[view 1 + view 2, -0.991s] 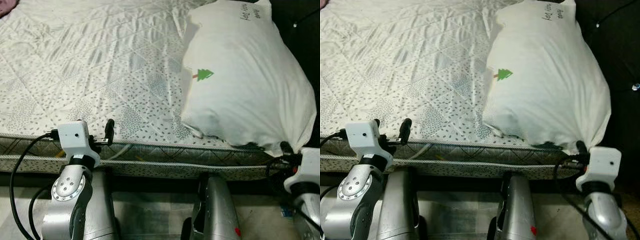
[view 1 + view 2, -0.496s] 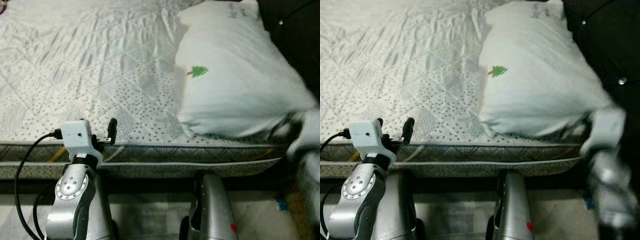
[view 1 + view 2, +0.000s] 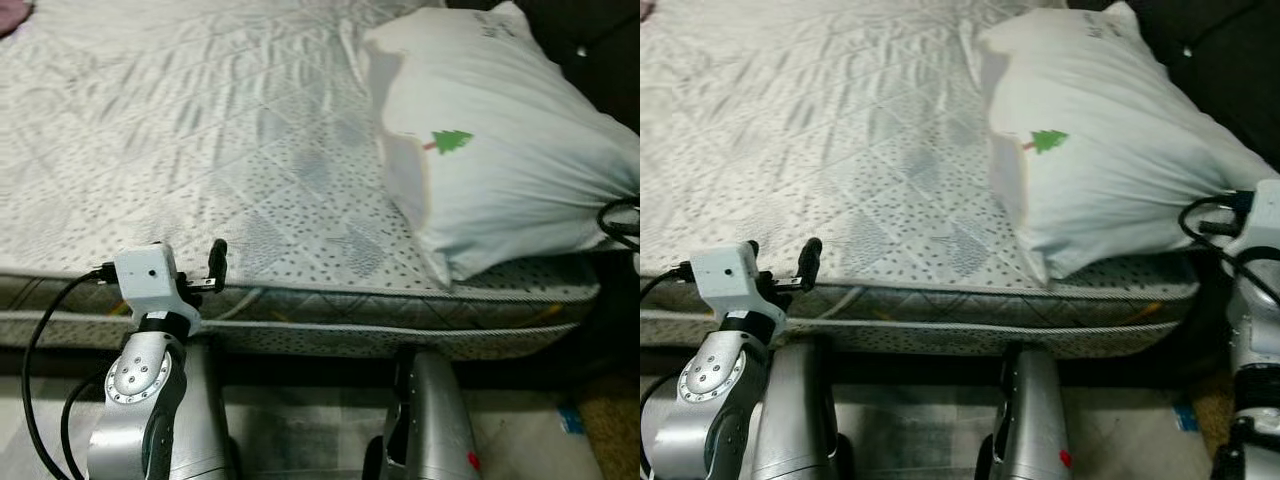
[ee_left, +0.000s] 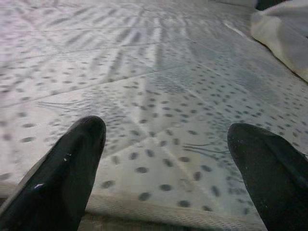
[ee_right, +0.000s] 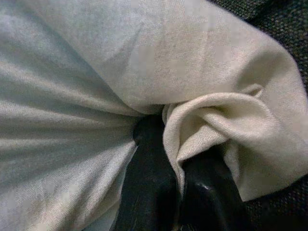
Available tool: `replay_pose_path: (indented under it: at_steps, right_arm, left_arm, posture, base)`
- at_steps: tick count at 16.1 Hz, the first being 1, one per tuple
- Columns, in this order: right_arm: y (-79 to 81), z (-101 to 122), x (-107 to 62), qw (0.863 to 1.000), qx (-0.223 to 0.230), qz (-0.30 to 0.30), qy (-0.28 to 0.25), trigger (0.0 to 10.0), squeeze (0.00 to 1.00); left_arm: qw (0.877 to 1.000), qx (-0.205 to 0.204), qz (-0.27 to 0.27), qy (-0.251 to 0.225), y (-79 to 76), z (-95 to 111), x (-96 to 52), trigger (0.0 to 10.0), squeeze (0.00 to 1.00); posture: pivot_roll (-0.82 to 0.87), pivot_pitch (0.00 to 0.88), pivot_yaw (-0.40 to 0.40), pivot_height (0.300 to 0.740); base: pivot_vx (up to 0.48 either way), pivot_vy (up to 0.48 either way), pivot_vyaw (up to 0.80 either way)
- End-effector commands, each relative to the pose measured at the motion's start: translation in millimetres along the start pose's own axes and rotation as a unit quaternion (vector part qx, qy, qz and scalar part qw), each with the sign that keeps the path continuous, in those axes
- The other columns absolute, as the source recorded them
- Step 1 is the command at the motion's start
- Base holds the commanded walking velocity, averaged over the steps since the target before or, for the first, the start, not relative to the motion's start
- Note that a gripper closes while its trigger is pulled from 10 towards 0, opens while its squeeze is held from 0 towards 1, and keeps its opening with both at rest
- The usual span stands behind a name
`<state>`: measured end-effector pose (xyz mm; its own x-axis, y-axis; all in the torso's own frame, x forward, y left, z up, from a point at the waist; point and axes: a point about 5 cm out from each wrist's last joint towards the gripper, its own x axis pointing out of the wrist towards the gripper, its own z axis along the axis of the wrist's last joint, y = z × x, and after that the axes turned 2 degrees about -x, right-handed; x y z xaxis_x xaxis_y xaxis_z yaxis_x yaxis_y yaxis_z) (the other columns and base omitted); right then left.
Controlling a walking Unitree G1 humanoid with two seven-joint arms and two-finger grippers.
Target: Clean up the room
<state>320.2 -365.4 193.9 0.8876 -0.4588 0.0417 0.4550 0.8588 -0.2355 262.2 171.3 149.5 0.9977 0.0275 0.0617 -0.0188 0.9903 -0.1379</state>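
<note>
Head stereo pair looking forward and down from the bed's (image 3: 250,150) near edge, both eyes sharing mattress and pillow (image 3: 500,160), left wrist camera low over the quilt, facing across it, right wrist camera pressed close against pillow fabric.

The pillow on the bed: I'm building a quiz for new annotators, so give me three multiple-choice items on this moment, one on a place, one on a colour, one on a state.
1. Where does the pillow lie on the bed?
A. robot's right side
B. robot's left side
C. on the floor

2. What colour is the tree print?
A. red
B. green
C. blue

3. What is the right gripper doing?
A. hanging open
B. shut on the pillow
C. holding a cable

Key: 1 A, it fills the bed's right part; 2 B, the print is green; 3 B, fabric is pinched between its fingers.
</note>
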Motion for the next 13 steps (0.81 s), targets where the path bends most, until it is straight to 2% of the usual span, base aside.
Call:
replay_pose_path:
  at_steps: [1, 4, 6, 8, 9, 10, 11, 12, 13]
  right_arm:
    - [-55.0, 23.8, 0.4, 0.994, 0.006, -0.102, -0.036, 0.0, 0.0]
    - [-37.7, 0.1, -5.3, 0.997, -0.004, -0.069, -0.023, 0.0, 0.0]
    - [-9.8, -29.9, -19.9, 1.0, 0.001, -0.027, 0.0, 0.0, 0.0]
    - [18.4, -42.9, -36.5, 1.0, 0.0, 0.018, 0.008, 0.3, 0.0]
    - [33.4, -53.2, -46.0, 0.999, 0.003, 0.038, 0.019, 8.4, 0.0]
    - [41.2, -59.9, -51.1, 0.999, 0.004, 0.045, 0.027, 8.2, 0.0]
    - [47.2, -62.9, -54.3, 0.998, 0.001, 0.051, 0.028, 9.0, 0.0]
    - [49.0, -63.6, -55.4, 0.998, -0.002, 0.053, 0.028, 9.0, 0.0]
    - [54.6, -65.4, -59.6, 0.998, -0.001, 0.058, 0.033, 10.0, 0.17]
  left_arm:
    - [1.0, 0.002, 0.001, 0.0, -0.7, 1.1, -1.3, 10.0, 0.0]
    - [1.0, 0.003, 0.001, 0.002, -0.3, 0.3, -2.0, 10.0, 0.0]
    - [1.0, 0.004, -0.002, 0.003, -0.9, 0.6, -1.8, 10.0, 0.0]
    - [1.0, 0.005, -0.002, 0.002, 0.1, 1.1, -0.7, 10.0, 0.0]
    - [1.0, 0.006, -0.002, 0.001, 0.3, 1.6, -0.7, 10.0, 0.0]
    - [1.0, 0.007, -0.003, 0.0, -0.1, 1.7, -1.2, 10.0, 0.0]
    - [1.0, 0.007, -0.002, 0.0, 0.0, 1.5, -1.8, 10.0, 0.0]
    - [1.0, 0.007, -0.001, 0.0, 0.1, 1.4, -2.1, 10.0, 0.0]
    - [1.0, 0.006, 0.0, 0.001, 0.3, 0.7, -3.9, 10.0, 0.0]
  posture:
    - [-0.02, 0.158, -0.101, 0.452]
    - [-0.02, 0.159, -0.097, 0.452]
    - [-0.01, 0.155, -0.092, 0.452]
    - [-0.01, 0.15, -0.09, 0.452]
    - [-0.01, 0.145, -0.088, 0.452]
    - [-0.01, 0.145, -0.089, 0.452]
    - [0.0, 0.142, -0.089, 0.452]
    - [0.0, 0.142, -0.089, 0.452]
    - [0.0, 0.14, -0.093, 0.452]
  base:
    - [0.0, 0.0, 0.0]
    - [0.0, 0.0, 0.0]
    - [0.0, 0.0, 0.0]
    - [0.0, 0.0, 0.0]
    - [0.0, 0.0, 0.0]
    - [0.0, 0.0, 0.0]
    - [0.0, 0.0, 0.0]
    - [0.0, 0.0, 0.0]
    - [0.0, 0.0, 0.0]
